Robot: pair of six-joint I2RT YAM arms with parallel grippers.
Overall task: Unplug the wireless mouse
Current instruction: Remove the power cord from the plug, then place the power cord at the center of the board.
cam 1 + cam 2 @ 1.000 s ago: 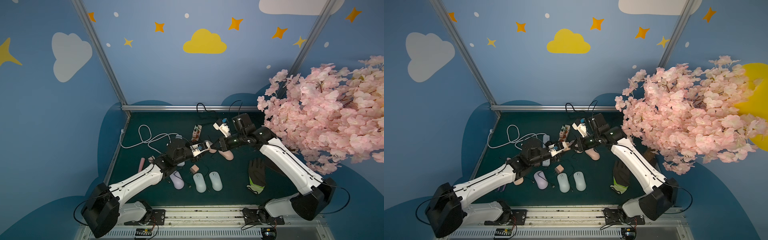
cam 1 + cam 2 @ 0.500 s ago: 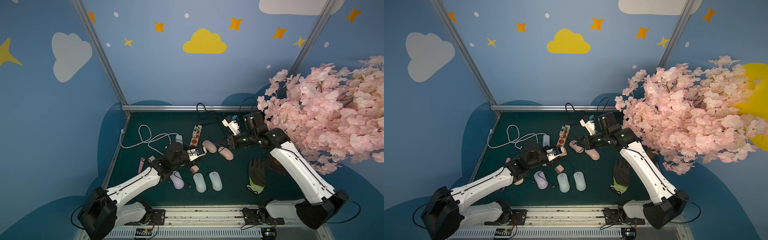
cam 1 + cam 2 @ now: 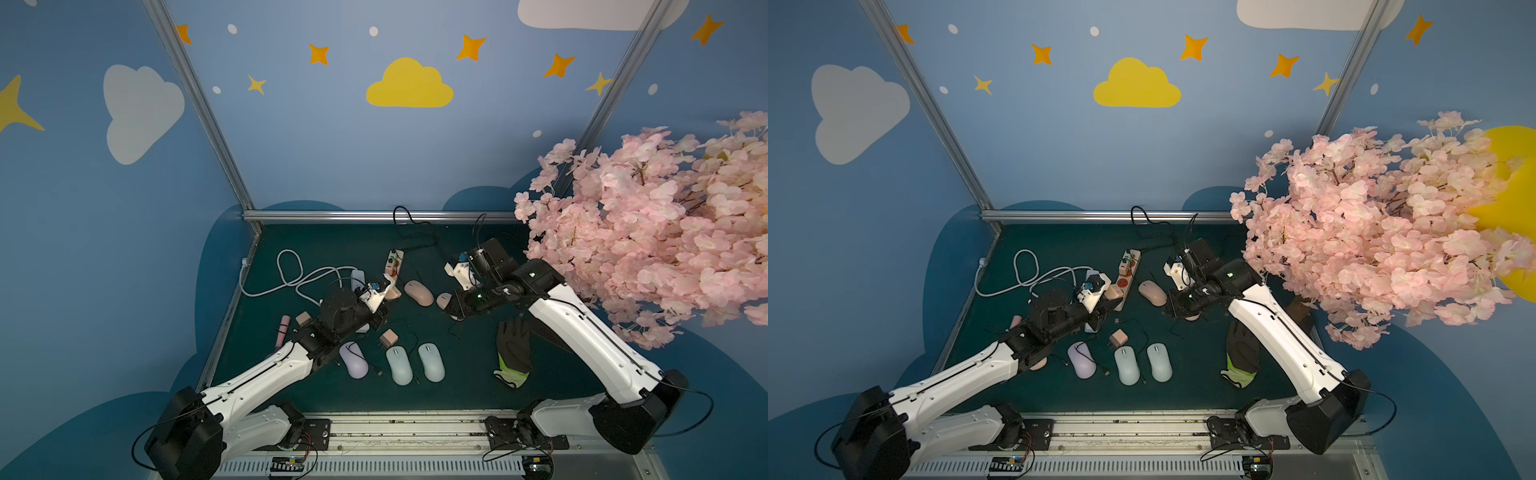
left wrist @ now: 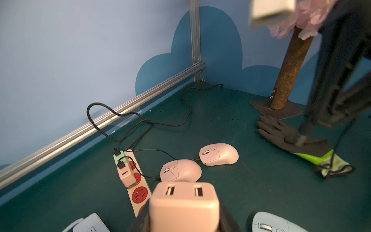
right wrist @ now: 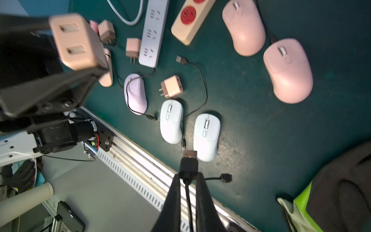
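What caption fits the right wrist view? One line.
Right gripper pinching a black USB plug; left gripper holding the pink charger.

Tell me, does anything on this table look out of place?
Yes: a black work glove with a neon-green cuff lies flat on the mat beside the tree's base plate, amid mice and chargers. It belongs to none of that gear.

Probably lab: cloud-painted booth (image 3: 332, 145), aluminium frame (image 3: 374, 216)

The left arm (image 3: 266, 374) and right arm (image 3: 590, 332) stretch toward the middle, left claw (image 4: 183, 219) gripping a pink charger (image 4: 183, 198), right claw (image 5: 188, 175) pinching a black USB plug (image 5: 189, 159).
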